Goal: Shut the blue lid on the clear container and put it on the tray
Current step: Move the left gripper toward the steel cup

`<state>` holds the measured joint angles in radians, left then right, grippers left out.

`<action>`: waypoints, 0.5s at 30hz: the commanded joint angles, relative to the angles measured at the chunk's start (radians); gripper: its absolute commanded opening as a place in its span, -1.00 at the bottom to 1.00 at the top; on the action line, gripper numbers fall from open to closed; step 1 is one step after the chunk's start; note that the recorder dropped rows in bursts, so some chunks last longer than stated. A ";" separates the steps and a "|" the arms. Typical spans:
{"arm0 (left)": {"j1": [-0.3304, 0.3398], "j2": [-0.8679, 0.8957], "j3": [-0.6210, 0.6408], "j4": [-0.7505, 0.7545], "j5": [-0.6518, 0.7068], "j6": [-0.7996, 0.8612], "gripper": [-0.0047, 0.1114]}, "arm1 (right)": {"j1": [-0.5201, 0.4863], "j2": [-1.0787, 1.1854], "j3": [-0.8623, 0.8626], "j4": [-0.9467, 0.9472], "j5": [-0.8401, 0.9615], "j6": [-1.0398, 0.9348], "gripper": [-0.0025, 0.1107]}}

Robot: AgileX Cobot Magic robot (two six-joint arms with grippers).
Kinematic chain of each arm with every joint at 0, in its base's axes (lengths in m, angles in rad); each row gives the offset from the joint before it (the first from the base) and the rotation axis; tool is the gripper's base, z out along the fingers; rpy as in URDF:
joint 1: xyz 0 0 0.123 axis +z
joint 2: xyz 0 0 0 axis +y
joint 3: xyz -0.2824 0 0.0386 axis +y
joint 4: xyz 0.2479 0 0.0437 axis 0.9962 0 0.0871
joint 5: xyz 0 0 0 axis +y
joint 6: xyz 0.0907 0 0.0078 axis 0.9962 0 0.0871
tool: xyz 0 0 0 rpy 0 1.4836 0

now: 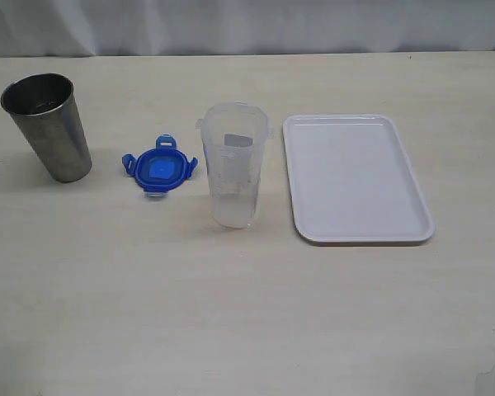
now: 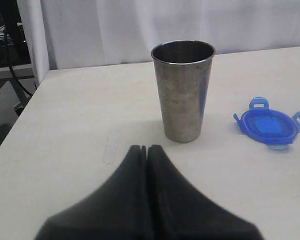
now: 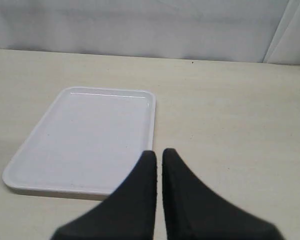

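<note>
left pincer [image 2: 147, 148]: closed tight, holding nothing | right pincer [image 3: 159, 154]: closed, holding nothing | blue lid [image 1: 159, 166]: flat on the surface [image 1: 231, 313], between metal cup [image 1: 49, 125] and clear cup [image 1: 233, 165], touching neither | clear cup: upright, top open, just beside white tray [image 1: 355, 177]

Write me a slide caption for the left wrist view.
Shut left gripper faces a steel cup, the blue lid lying beside it on the table.
</note>
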<state>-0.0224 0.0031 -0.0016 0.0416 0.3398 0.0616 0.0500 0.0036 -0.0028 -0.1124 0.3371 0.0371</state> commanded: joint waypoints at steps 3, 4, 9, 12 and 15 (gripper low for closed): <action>0.004 -0.003 0.002 -0.001 -0.012 -0.006 -0.92 | -0.003 -0.004 0.003 0.003 0.002 0.001 -0.88; 0.004 -0.003 0.002 -0.001 -0.012 -0.006 -0.92 | -0.003 -0.004 0.003 0.003 0.002 0.001 -0.88; 0.004 -0.003 0.002 0.063 -0.035 0.041 -0.92 | -0.003 -0.004 0.003 0.003 0.002 0.001 -0.88; 0.004 -0.003 0.002 0.092 -0.142 0.041 -0.92 | -0.003 -0.004 0.003 0.003 0.002 0.001 -0.88; 0.004 -0.003 0.002 0.032 -0.315 0.039 -0.92 | -0.003 -0.004 0.003 0.003 0.002 0.001 -0.88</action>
<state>-0.0224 0.0031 -0.0016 0.1158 0.1911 0.0979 0.0500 0.0036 -0.0028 -0.1124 0.3371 0.0371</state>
